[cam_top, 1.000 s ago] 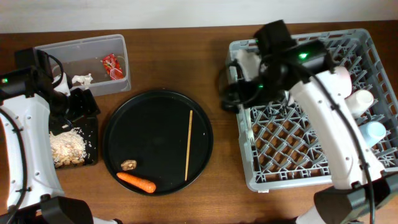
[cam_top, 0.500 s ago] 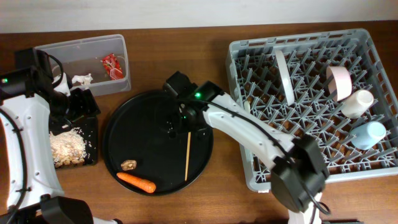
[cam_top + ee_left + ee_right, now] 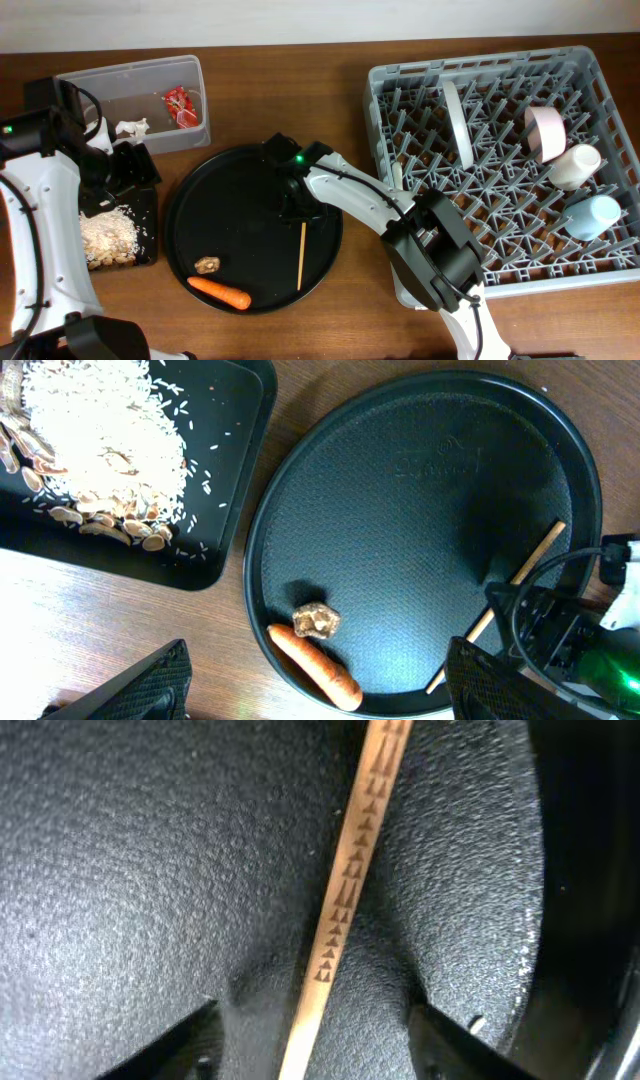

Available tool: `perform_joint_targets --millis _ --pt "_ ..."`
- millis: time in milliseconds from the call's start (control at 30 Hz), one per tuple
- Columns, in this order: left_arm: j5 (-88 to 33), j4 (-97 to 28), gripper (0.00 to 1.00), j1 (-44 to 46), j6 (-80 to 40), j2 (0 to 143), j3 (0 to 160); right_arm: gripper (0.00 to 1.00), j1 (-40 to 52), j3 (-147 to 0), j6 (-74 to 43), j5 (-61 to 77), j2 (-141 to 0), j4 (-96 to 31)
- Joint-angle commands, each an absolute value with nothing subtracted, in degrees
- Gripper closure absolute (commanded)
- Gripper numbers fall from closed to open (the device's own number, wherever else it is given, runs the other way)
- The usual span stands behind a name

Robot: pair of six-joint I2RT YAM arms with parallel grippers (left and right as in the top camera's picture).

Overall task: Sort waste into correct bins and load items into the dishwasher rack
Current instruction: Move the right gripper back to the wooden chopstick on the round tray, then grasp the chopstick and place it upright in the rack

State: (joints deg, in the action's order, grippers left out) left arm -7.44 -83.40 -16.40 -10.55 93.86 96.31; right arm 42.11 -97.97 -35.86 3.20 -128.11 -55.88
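On the big round black serving tray (image 3: pixel 235 200), toward its right side, the thin pale wooden chopstick (image 3: pixel 301 255) is laid flat. Its long axis is run almost straight from the tray's middle toward the near rim. The upper end of the stick is covered by the right end effector (image 3: pixel 297 205), which is lowered directly over it. From the right wrist camera the chopstick (image 3: pixel 350 890) is seen passing up between the two dark fingers (image 3: pixel 195 1045), one set on each side, so the stick is straddled across its width. The right end effector (image 3: pixel 325 1040) is held open and nothing is gripped; a gap is left on both sides of the wood. Whether the fingertips are already pressed onto the tray surface cannot be told, since they are cut off by the picture's edge.

The stick is slender and straight-sided, and a row of small dark triangles is printed along it. The tray is finished in a matt, finely pebbled texture with a raised lip.

The left end effector (image 3: pixel 128 165) is spread wide and empty, well apart from the stick, beside the shallow black rectangular tray (image 3: pixel 150 225). The right arm is therefore judged the nearer one. The large square grey plastic dishwasher rack (image 3: pixel 400 80), with lattice walls and upright pegs, is placed to the right on the brown wooden desk (image 3: pixel 300 100).
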Motion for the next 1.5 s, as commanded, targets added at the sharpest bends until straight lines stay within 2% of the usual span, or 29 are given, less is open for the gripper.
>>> perform_joint_targets --millis 0,33,100,267,467,533,800,933,1067,1267,1467 --pt "-7.7 -83.3 0.19 -16.1 -10.5 93.5 96.4 0.49 42.4 -97.8 -38.3 2.9 -129.4 -56.0" --pt "-7.7 -83.3 0.19 -16.1 -10.5 93.5 96.4 0.57 42.4 -97.8 -38.5 3.0 -129.7 -56.3" --pt "-7.7 -83.3 0.19 -16.1 -10.5 93.5 96.4 0.68 42.4 -97.7 -39.6 3.1 -130.5 -56.9" --pt "-7.7 -83.3 0.19 -16.1 -10.5 93.5 96.4 0.83 42.4 -97.7 -39.9 3.4 -130.9 -57.6" --pt "-7.7 -83.3 0.19 -16.1 -10.4 93.5 96.4 0.9 42.3 -98.1 -39.9 4.3 -130.9 -57.8" --pt "-7.7 -83.2 0.19 -16.1 -10.4 93.5 96.4 0.95 42.3 -100.0 -39.9 4.4 -130.9 -59.5" --pt "-7.7 -83.3 0.19 -16.1 -10.4 93.5 96.4 0.96 37.9 -114.6 -32.3 4.2 -126.7 -73.1" --pt "-7.6 -83.3 0.19 -16.1 -10.4 93.5 96.4 0.96 30.2 -121.0 -22.8 -1.2 -121.4 -86.0" --pt "-7.7 -83.2 0.19 -16.1 -10.4 93.5 96.4 0.96 23.8 -121.0 -16.9 -2.5 -119.7 -92.0" --pt "-7.7 -83.3 0.2 -16.1 -10.4 93.5 96.4 0.96 16.8 -119.2 -12.9 -1.8 -119.7 -93.6" --pt "-7.7 -83.4 0.19 -16.1 -10.4 93.5 96.4 0.96 16.4 -112.4 -12.2 -3.4 -119.7 -89.1"
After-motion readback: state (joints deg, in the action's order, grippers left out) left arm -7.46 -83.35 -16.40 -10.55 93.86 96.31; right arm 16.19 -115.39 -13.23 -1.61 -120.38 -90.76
